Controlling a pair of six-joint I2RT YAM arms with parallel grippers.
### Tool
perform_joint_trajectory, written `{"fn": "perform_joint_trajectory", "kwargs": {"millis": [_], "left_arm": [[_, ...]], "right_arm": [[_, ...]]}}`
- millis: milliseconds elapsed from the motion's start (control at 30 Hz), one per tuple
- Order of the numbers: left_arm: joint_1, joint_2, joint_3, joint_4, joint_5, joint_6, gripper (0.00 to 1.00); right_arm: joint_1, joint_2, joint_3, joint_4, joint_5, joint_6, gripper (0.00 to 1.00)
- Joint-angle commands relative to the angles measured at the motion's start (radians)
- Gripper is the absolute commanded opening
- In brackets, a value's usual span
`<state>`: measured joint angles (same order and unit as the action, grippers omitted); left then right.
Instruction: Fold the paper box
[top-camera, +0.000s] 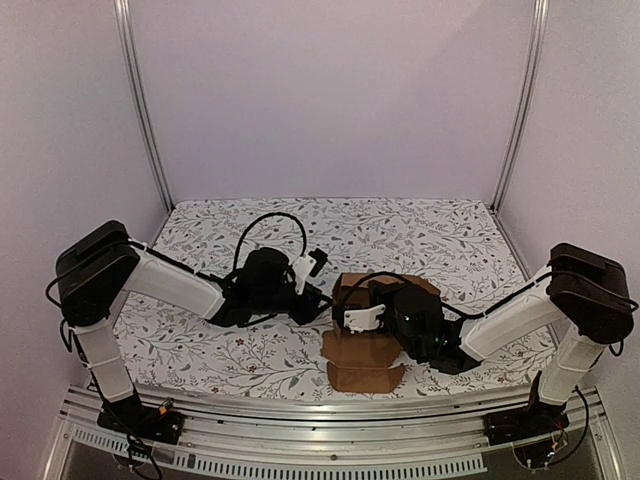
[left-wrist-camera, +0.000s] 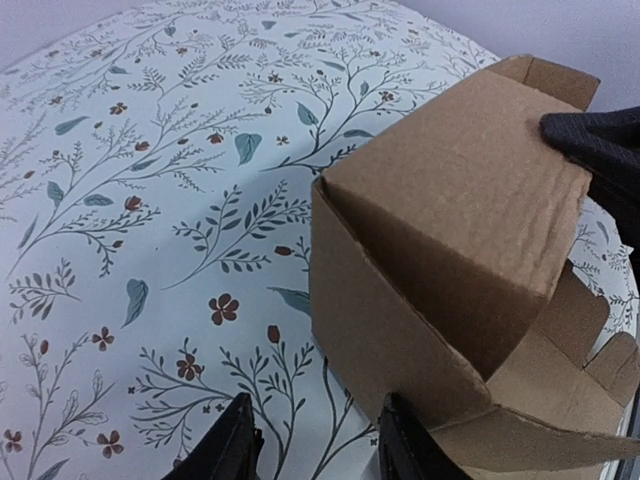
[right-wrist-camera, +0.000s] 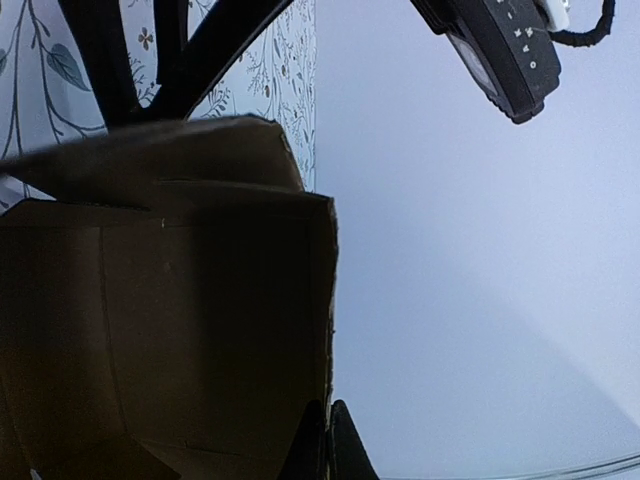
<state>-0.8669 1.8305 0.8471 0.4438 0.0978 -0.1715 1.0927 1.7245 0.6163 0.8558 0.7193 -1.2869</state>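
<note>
Corrugated ribbing of paper box (left-wrist-camera: 440, 220) is seen from left wrist only; its wall is pinched by right gripper (right-wrist-camera: 327, 425); left gripper (left-wrist-camera: 318, 425) is held half-parted, empty.

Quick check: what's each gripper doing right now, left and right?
Left gripper: open, holding nothing, fingers beside the paper box.
Right gripper: closed, pinching a wall edge of the paper box.

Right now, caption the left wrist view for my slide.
Half-folded paper box on floral table, left end effector open beside it.
</note>
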Motion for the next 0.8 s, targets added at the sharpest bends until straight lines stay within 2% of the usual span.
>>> {"fn": "perform_joint_trajectory", "kwargs": {"millis": [0, 167, 333, 500, 767], "left_arm": [[-0.025, 0.046, 0.041, 0.014, 0.023, -0.012, 0.42], [-0.039, 0.065, 0.02, 0.045, 0.007, -0.016, 0.43], [-0.054, 0.044, -0.078, 0.213, 0.113, 0.014, 0.47], [-0.064, 0.035, -0.118, 0.27, 0.156, 0.041, 0.52], [-0.066, 0.096, -0.086, 0.324, 0.108, 0.014, 0.52]], "right_arm": [[-0.002, -0.011, 0.025, -0.015, 0.009, 0.023, 0.0], [-0.002, -0.019, 0.015, -0.021, 0.011, 0.03, 0.0], [-0.001, -0.029, 0.003, -0.025, 0.011, 0.032, 0.0], [0.0, -0.043, -0.005, -0.035, 0.011, 0.029, 0.0], [0.007, -0.051, -0.011, -0.049, 0.005, 0.034, 0.0]]}}
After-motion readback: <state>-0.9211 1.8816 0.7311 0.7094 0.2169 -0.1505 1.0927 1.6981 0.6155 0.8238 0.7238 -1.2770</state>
